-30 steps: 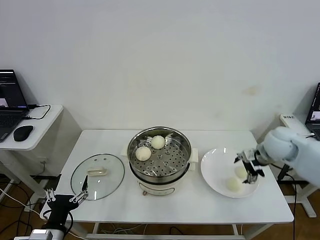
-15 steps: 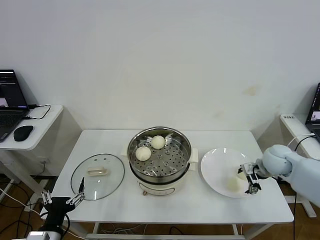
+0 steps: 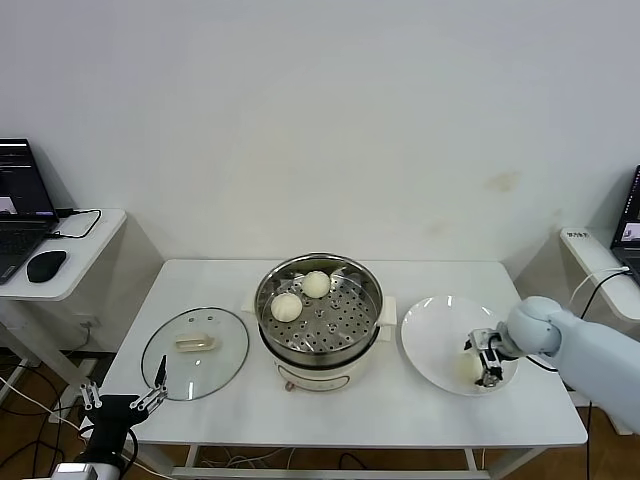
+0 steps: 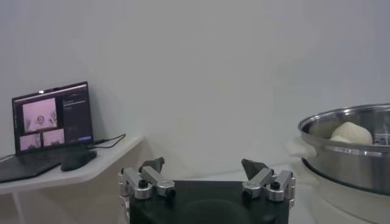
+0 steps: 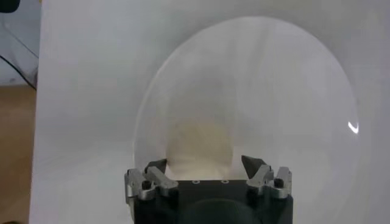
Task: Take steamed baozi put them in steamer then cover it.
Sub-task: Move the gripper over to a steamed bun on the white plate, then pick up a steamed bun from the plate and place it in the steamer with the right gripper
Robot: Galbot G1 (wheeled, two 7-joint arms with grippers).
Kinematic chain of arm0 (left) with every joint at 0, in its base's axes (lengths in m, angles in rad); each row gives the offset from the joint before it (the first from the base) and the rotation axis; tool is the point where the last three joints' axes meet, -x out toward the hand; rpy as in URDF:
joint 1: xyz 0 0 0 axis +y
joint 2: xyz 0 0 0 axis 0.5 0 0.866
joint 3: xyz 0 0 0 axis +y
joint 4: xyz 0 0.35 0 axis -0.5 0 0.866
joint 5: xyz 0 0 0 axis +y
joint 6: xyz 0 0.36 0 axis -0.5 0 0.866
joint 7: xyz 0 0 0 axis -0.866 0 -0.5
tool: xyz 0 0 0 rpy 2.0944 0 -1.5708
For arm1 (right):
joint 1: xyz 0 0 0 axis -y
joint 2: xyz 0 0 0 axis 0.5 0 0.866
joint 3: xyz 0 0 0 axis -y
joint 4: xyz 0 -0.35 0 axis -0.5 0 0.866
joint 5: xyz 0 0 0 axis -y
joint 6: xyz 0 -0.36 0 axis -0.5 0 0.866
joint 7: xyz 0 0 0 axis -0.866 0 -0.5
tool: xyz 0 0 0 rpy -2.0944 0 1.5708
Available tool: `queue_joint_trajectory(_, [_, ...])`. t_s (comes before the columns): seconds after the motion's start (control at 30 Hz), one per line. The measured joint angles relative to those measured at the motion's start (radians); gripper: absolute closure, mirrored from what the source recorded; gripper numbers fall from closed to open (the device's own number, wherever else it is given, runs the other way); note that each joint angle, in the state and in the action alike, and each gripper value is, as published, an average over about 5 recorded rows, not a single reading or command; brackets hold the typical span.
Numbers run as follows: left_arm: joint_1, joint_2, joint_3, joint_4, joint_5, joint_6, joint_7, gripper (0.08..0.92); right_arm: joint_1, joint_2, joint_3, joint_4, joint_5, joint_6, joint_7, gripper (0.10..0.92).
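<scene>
Baozi (image 3: 468, 367) was seen on the white plate (image 3: 430, 335), directly between the jaws of the right gripper (image 3: 483, 362), which were part open around it; a firm hold could not be confirmed. Two baozi (image 3: 287, 306) were already placed in the steamer (image 3: 318, 312), to the left of the plate. The left gripper (image 3: 124, 403) was parked wide open and empty at the worktop (image 3: 340, 410) edge near the cover (image 3: 195, 351).
</scene>
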Motion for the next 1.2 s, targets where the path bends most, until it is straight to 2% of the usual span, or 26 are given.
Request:
queue_joint_trajectory(0.17, [-0.003,-0.001,0.001,0.002,0.0,0.0,0.0,0.177,-0.001,0.007,0.004,-0.009,0.0,-0.006,-0.003,0.376])
queue_joint_trajectory(0.33, [-0.005,-0.003,0.003,0.005,0.0,0.0,-0.001,0.177,0.002,0.008,0.006,-0.017,0.001,-0.004,-0.01,0.407])
queue_joint_trajectory(0.77, [-0.009,0.001,0.002,0.002,-0.001,-0.001,-0.001,0.177,0.089,-0.02,-0.036,0.007,0.048,-0.006,-0.047,0.431])
queue_joint_trajectory(1.2, [-0.019,0.015,0.003,-0.009,-0.007,0.002,-0.001,0.177,0.397,-0.002,-0.176,0.028,0.183,-0.021,-0.089,0.431])
